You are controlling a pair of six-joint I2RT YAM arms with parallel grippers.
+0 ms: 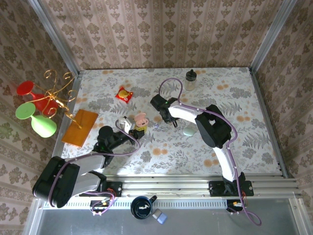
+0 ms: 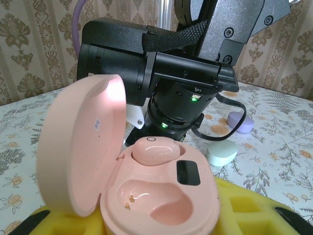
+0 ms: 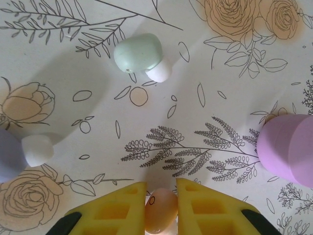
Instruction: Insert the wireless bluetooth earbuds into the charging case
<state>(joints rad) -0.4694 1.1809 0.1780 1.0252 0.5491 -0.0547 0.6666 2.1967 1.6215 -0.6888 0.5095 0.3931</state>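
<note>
On the left, the open pink charging case [image 2: 164, 198] is gripped at its base between the yellow pads [image 2: 244, 208] of the left gripper [image 2: 146, 218], which is closed narrowly on it. The lid [image 2: 78, 147] is raised. One seated earbud [image 2: 155, 149] is seen in the far socket, while the near socket shows its contacts. Just right of the case, the right gripper [image 3: 161, 196] is set narrow, and a peach-pink earbud [image 3: 160, 210] is pinched between its yellow fingers [image 3: 117, 208]. On the table [image 3: 98, 112] nearby, a lilac-blue earbud [image 3: 22, 154], a mint earbud [image 3: 138, 53] and a lilac case [image 3: 289, 149] are seen apart from one another
</note>
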